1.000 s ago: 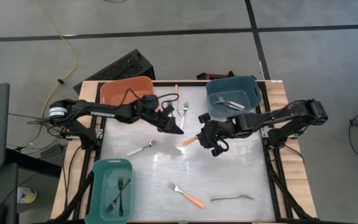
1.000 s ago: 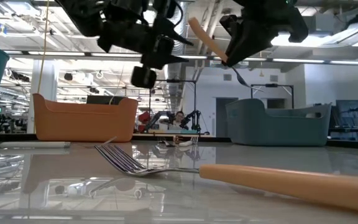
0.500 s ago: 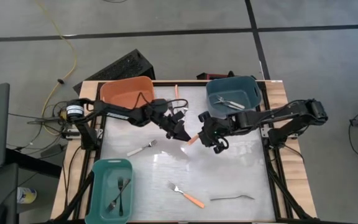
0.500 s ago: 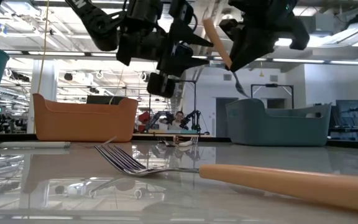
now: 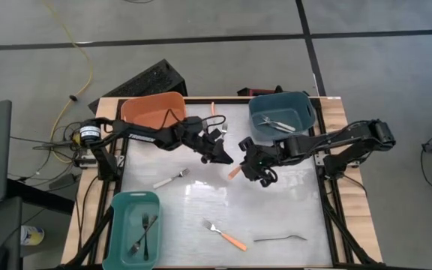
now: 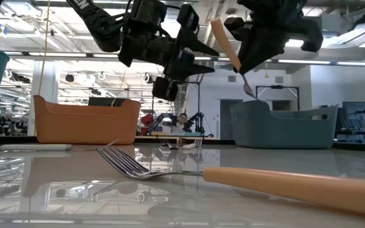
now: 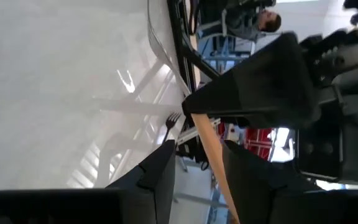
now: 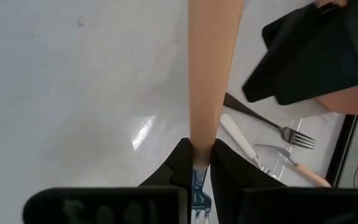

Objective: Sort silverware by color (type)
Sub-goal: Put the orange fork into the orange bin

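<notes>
An orange-handled metal fork (image 5: 235, 172) hangs in the air over the middle of the white desk (image 5: 276, 210), clamped by the right tool (image 5: 250, 166), whose dark fingers (image 8: 185, 163) pinch it where the handle meets the metal. The left tool (image 5: 223, 156) sits just left of that handle's free end with its fingers apart; in the left wrist view the handle runs between them, but whether they touch it I cannot tell. On the desk lie a white-handled fork (image 5: 171, 178) to the left, another orange-handled fork (image 5: 226, 235) near the front, and a dark slim fork (image 5: 280, 238) to its right. The teal bin (image 5: 118, 225) at the near left holds two dark forks (image 5: 142, 233); the blue-grey bin (image 5: 304, 105) at the far right holds silver ones (image 5: 278, 124); the orange bin (image 5: 137, 112) stands far left.
</notes>
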`<move>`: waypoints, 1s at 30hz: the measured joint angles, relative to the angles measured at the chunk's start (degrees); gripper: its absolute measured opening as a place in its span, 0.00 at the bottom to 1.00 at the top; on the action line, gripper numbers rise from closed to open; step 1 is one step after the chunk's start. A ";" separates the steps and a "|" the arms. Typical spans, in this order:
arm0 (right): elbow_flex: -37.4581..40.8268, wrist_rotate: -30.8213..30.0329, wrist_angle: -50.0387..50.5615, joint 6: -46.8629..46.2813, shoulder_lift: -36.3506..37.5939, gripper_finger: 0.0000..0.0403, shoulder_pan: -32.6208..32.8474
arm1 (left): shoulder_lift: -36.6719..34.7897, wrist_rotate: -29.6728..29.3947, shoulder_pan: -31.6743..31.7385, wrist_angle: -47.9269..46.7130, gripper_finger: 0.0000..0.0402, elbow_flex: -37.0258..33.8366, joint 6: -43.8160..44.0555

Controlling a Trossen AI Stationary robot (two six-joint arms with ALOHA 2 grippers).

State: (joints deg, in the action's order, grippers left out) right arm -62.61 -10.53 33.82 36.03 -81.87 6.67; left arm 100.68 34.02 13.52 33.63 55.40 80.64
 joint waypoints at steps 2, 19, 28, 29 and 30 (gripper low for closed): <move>0.00 0.09 0.45 -0.27 -0.72 0.13 -0.07 | 0.00 0.02 -0.04 0.30 0.30 0.07 0.53; -7.87 0.20 7.73 -5.43 -14.46 0.15 0.11 | -0.09 -0.30 -3.45 -15.47 0.30 3.19 -4.92; -9.86 -0.26 11.24 -7.76 -17.05 0.15 0.42 | -0.09 0.20 -3.73 -19.96 0.30 2.78 -6.02; -9.86 -0.28 11.12 -7.93 -17.00 0.15 0.44 | -0.09 0.22 -3.78 -19.97 0.30 2.78 -6.01; -9.86 -0.27 11.07 -7.99 -17.00 0.15 0.46 | -0.09 0.20 -3.78 -20.02 0.30 2.78 -6.01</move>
State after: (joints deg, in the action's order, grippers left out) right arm -72.47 -10.79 44.88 28.04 -98.87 7.14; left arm 100.60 34.21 9.74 13.62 58.17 74.63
